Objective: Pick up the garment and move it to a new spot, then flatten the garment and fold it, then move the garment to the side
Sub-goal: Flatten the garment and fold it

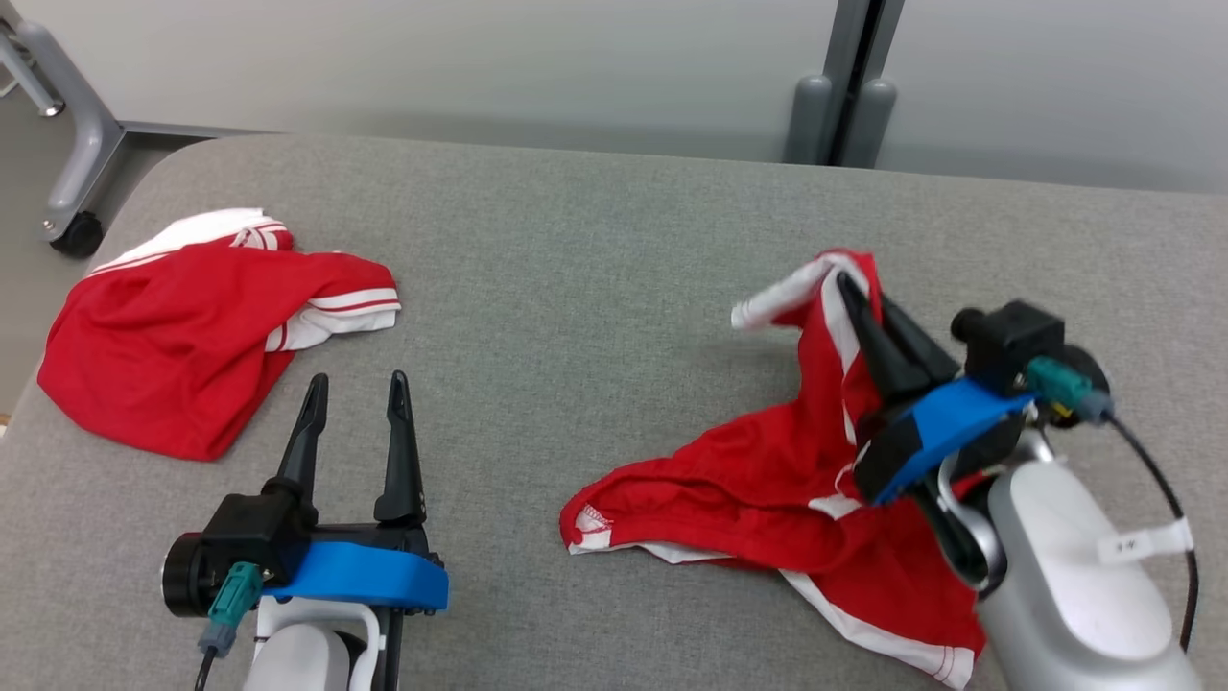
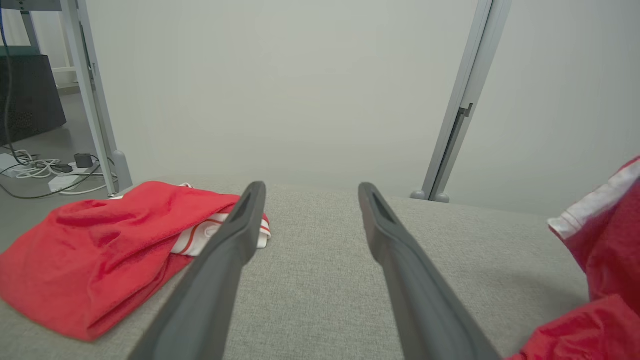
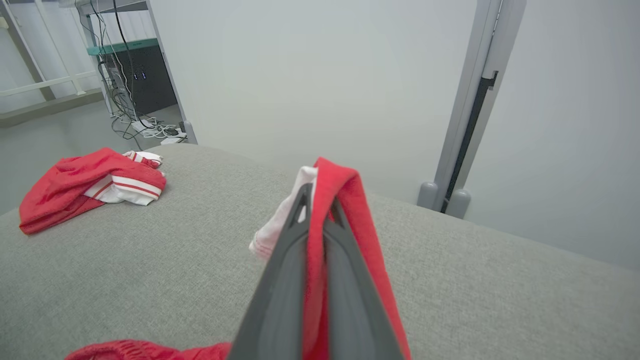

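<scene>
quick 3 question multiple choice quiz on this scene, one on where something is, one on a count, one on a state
1. Where on the grey table does the loose red garment lie?
A. left side
B. centre
C. right edge
2. How many red garments with white trim are on the table?
A. one
B. two
C. three
3. The right gripper is:
A. wide open
B. shut on nothing
C. shut on the other garment

Answers:
1 A: it lies to the left of the open left gripper.
2 B: one lies on each side.
3 C: red cloth is pinched between its fingers.
</scene>
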Robot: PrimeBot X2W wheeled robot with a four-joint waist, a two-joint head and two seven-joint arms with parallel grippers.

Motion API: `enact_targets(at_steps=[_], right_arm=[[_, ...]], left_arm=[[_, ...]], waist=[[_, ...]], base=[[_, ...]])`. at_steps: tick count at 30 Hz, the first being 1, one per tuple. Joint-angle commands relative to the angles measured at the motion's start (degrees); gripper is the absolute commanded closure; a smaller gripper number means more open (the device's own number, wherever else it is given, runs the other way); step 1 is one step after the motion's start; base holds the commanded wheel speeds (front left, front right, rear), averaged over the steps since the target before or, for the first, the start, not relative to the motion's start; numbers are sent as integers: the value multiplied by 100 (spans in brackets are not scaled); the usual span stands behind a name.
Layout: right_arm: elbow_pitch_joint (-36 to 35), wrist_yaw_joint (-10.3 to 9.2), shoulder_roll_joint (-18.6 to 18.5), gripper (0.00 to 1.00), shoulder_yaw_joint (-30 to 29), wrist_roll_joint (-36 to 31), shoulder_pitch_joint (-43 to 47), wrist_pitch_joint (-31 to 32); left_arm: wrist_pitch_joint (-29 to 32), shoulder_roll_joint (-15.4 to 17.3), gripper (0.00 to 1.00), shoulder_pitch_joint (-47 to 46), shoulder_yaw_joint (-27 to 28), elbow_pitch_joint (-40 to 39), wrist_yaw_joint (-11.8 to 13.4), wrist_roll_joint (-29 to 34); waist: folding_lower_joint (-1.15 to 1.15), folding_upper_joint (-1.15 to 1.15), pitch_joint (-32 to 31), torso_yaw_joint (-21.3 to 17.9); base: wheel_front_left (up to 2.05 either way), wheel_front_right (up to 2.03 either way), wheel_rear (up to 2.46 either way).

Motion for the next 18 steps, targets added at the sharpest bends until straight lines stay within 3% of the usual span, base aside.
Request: enact_targets(at_steps=[1, 10, 18], right_arm=[[63, 1, -6, 100, -48, 4, -175, -8], [1316, 2, -35, 100, -517, -202, -1420, -78], [2894, 2, -60, 100, -1006, -521, -2430, -345]], left_arm=[[-27, -3, 0, -101, -25, 10, -16, -17], [-27, -5, 0, -287, -265, -5, 76, -204], [-27, -5, 0, -469, -423, -46, 146, -285]], waist=[[-1, 0, 51, 49], [-1, 0, 399, 388], [-1, 0, 641, 550]], base=[[0, 0, 0], [0, 0, 0], [0, 0, 0]])
